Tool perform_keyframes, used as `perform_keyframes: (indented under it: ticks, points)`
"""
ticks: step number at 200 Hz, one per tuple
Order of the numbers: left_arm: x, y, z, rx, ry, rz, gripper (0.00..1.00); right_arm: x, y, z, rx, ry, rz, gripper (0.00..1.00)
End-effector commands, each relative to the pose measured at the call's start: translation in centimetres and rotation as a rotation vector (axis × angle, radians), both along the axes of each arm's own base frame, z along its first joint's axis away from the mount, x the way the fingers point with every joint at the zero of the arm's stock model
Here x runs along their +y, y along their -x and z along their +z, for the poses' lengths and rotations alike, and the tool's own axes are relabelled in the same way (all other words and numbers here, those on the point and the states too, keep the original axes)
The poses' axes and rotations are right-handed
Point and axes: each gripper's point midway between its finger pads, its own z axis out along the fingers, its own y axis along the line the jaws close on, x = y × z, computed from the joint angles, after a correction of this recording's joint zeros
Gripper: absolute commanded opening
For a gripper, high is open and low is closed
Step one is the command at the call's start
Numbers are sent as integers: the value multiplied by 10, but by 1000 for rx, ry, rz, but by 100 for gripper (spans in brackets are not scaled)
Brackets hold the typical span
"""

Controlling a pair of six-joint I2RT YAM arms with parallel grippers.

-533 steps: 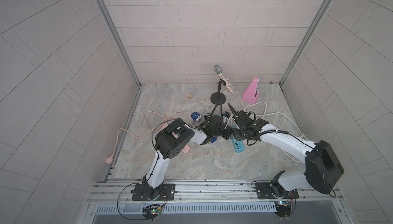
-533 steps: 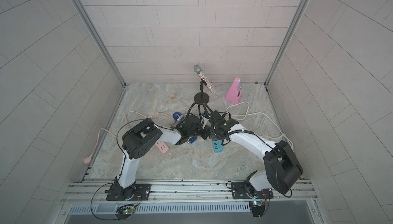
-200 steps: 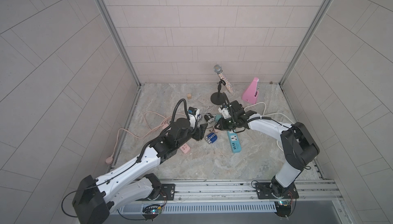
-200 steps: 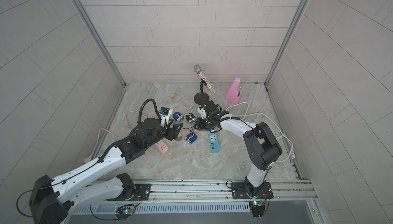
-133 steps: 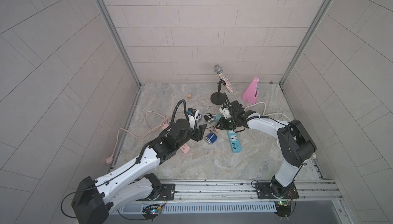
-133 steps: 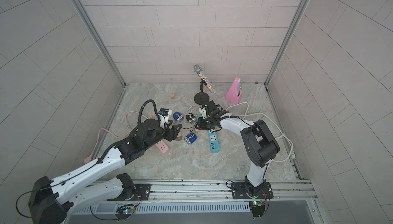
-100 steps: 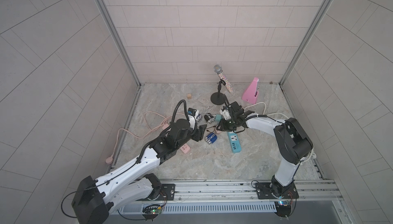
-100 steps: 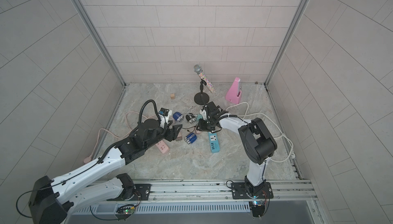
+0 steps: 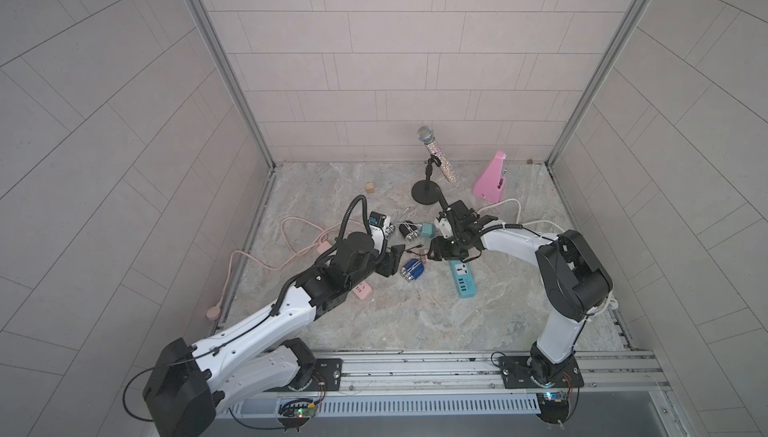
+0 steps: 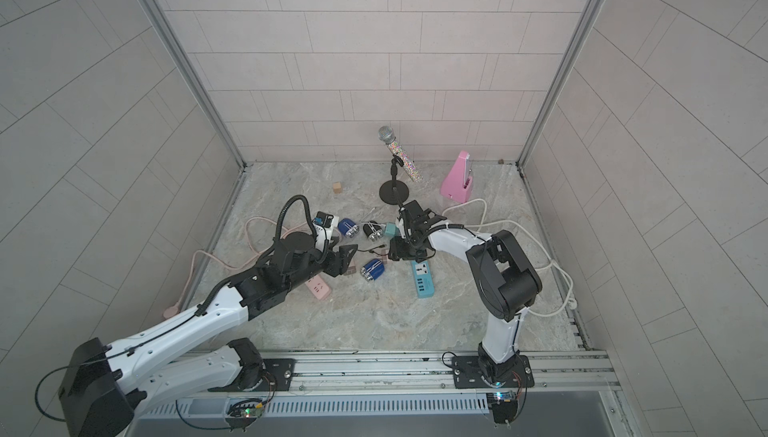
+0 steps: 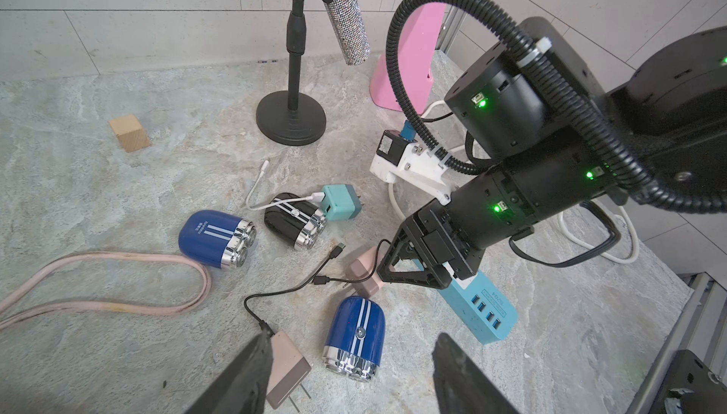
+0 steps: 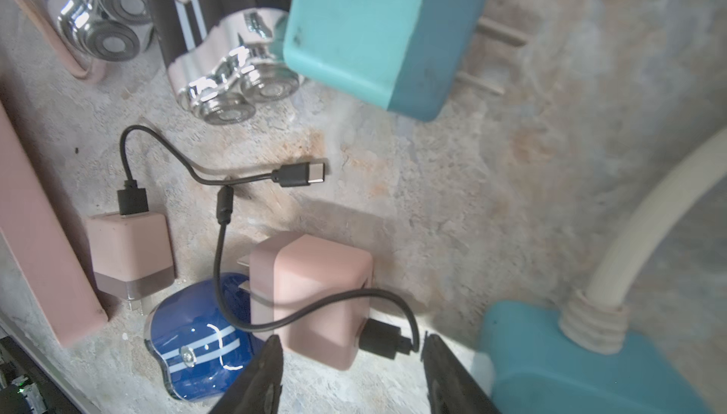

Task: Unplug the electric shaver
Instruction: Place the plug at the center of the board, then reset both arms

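A dark blue electric shaver (image 11: 356, 333) with white stripes lies on the marble floor, seen in both top views (image 9: 411, 269) (image 10: 372, 269). No cable shows in it. My left gripper (image 11: 350, 376) hovers open with the shaver between its fingers, untouched. A pink adapter (image 12: 310, 294) lies beside the shaver, with a black cable plug (image 12: 381, 339) in it. My right gripper (image 12: 350, 361) is open, its jaws standing on either side of that plug. The cable's other end (image 12: 224, 203) lies loose on the floor.
A second pink adapter (image 11: 285, 365) lies below my left finger. A teal power strip (image 9: 462, 279) lies under my right wrist. A blue shaver (image 11: 214, 237), a black shaver (image 11: 293, 221) and a teal adapter (image 11: 340, 201) lie farther back. A microphone stand (image 9: 428, 196), a pink metronome (image 9: 492, 177) and a pink power strip (image 9: 360, 289) stand around.
My right gripper has opened and let go of the pink adapter's plug, which now rests on the floor. The left arm has stayed still over the last second.
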Motion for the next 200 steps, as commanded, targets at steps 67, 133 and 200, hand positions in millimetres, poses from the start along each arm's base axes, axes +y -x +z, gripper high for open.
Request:
perform_keyframes:
  ticks: [67,133,200]
  points:
    - [11,-8,-8,-10,-38,67,71,-45,-2,36,-107,137,-44,68]
    - [139,-86,-16,-5,-150,593,100,-172,-61,134,-640,442,-384,80]
    - [235,-116,-63,-26,-322,791,100,-295,-74,86,-724,464,-659,83]
